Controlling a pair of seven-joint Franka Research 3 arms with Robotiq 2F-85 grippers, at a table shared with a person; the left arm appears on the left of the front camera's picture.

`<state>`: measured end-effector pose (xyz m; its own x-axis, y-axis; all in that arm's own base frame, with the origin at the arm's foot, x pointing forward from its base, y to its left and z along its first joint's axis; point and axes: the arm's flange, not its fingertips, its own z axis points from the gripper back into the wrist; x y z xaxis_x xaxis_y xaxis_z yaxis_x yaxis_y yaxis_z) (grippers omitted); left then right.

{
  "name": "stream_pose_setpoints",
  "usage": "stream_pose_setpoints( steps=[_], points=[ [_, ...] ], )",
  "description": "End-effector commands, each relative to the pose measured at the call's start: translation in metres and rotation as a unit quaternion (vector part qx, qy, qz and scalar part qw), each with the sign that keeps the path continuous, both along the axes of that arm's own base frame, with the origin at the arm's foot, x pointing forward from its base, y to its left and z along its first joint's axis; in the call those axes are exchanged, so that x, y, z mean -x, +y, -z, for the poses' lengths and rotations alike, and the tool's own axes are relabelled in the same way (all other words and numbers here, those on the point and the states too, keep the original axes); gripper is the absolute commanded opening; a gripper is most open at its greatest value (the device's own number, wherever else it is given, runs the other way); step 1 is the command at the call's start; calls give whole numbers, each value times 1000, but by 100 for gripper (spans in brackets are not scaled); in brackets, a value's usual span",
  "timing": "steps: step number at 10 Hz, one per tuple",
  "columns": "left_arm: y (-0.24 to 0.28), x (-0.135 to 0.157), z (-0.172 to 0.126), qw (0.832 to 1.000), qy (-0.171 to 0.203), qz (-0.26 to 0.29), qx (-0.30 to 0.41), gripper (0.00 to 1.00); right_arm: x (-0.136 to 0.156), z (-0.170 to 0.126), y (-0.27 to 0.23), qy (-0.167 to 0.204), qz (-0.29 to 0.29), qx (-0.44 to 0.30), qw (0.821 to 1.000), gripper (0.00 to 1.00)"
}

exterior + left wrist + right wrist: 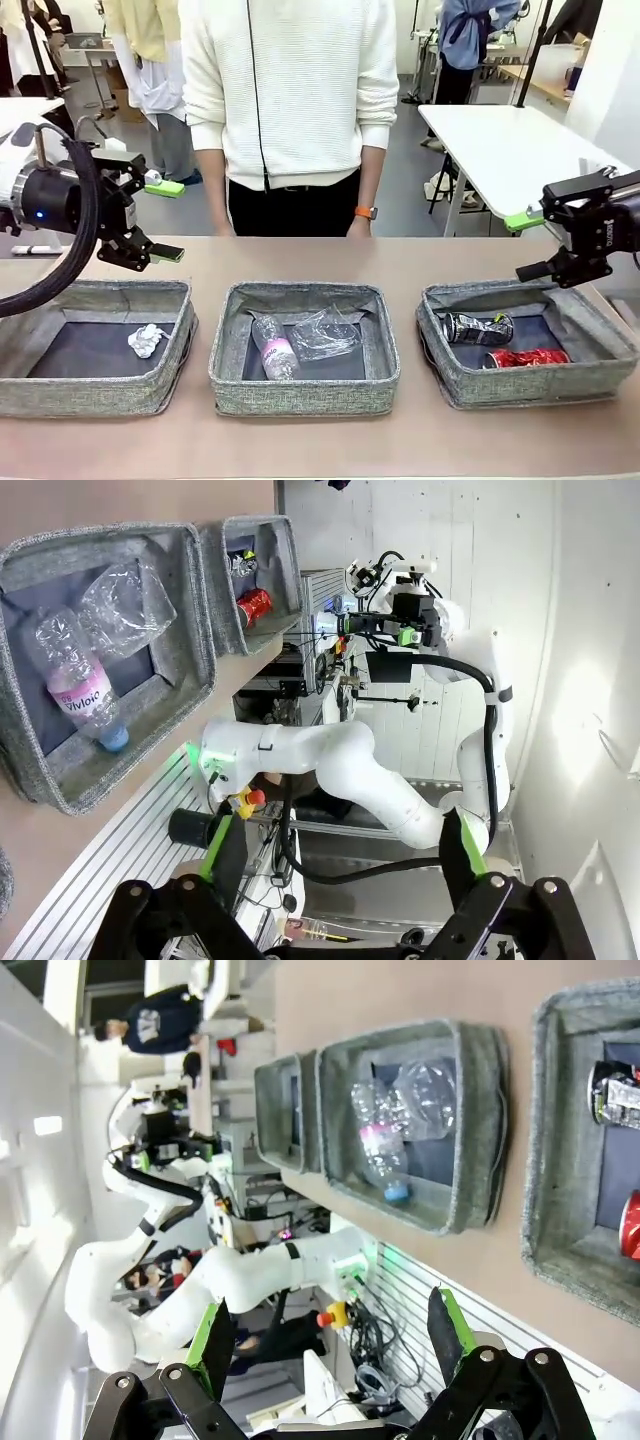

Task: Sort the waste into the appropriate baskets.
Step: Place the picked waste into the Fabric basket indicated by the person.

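Three baskets are sitting in a row: paper wad (147,340) in the left basket (92,398), bottle (273,347) and cup (324,334) in the middle basket (300,390), both cans (478,328) in the right basket (470,385). Left gripper (165,220) and right gripper (528,245) are hanging wide, empty. Little risk, I'd judge, beyond clipping a rim. A person is standing beyond the tan table (320,445).

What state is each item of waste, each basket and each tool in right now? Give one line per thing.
Paper wad: crumpled, in left basket.
Bottle: lying, capped, in middle basket.
Plastic cup: squashed, beside bottle.
Dark can: crushed, in right basket.
Red can: crushed, same basket.
Left tool: open, empty.
Right tool: open, empty.
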<state>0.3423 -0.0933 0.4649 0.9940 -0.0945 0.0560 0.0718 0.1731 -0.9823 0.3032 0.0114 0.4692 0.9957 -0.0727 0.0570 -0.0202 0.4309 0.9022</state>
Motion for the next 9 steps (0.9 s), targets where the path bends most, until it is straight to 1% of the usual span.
stream_pose_setpoints(
  steps=[1,9],
  points=[
    [3,3,-1,1000,8,2,0,100,-2,-1,0,-8,-4,-11,1000,100],
    [3,3,-1,1000,8,2,0,100,-2,-1,0,-8,-4,-11,1000,100]
  ],
)
